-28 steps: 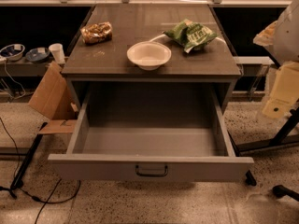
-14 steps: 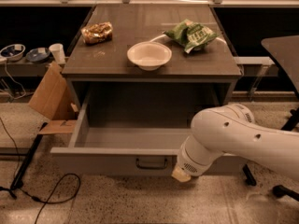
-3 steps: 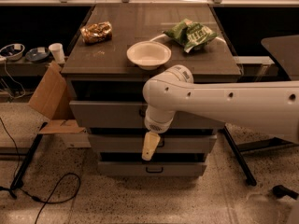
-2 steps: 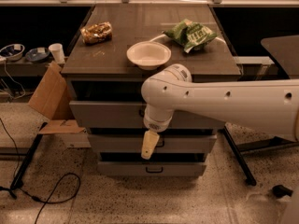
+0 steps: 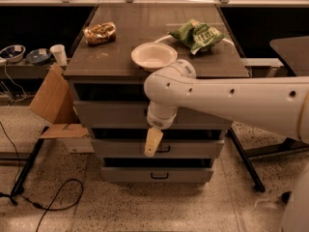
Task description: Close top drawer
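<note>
Top drawer (image 5: 108, 114) sits pushed into the cabinet (image 5: 123, 23), its wide grey front lying just under the cabinet's worktop, with its centre hidden behind the robot. The gripper (image 5: 153, 144) hangs in front of the cabinet's face at about mid-width, pointing down, its pale tip over the front of the middle drawer (image 5: 120, 149) and just beside that drawer's dark handle; whether it is clenched or released cannot be told. From it the thick white arm (image 5: 231, 98) runs across the cabinet's front and out past the cabinet's right side. Under the middle drawer, at the foot of the cabinet, the bottom drawer (image 5: 188, 174) shows its own small dark handle. On the cabinet's top, a white bowl (image 5: 153, 55) stands near the front edge at the centre, a green bag (image 5: 195, 34) lies toward the back right, and a brown packet (image 5: 100, 33) lies toward the back left. Against the cabinet's left side leans a cardboard box (image 5: 50, 100), with a white cup (image 5: 59, 54) on a low shelf beyond it. Black cables (image 5: 55, 197) trail on the speckled floor off the cabinet's front left corner. A dark table (image 5: 289, 47) stands to the cabinet's right.
</note>
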{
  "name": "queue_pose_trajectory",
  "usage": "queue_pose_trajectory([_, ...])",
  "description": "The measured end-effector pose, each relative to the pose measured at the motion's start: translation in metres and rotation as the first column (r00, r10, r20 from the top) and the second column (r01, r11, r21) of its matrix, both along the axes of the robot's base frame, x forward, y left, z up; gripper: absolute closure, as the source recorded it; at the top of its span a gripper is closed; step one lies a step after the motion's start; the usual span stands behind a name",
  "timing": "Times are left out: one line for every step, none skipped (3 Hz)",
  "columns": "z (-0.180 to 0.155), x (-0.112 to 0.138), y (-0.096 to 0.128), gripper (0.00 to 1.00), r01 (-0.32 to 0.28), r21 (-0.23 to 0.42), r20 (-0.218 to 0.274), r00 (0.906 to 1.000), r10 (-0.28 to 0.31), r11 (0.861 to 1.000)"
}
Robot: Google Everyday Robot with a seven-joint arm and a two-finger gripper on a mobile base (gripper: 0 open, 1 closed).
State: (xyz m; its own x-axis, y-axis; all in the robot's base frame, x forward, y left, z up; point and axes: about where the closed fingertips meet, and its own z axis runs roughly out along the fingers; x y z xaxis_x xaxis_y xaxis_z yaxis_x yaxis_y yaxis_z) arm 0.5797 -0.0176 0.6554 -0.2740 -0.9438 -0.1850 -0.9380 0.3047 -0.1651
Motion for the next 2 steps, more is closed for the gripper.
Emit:
queue_pose_trajectory([0.008,0.000,-0.008,0.00,0.014,0.004,0.013,0.9998,-0.015,1.000])
queue_pose_trajectory([0.041,-0.015,-0.046,0.00,0.056,-0.003,0.035,0.9978,-0.056,0.998])
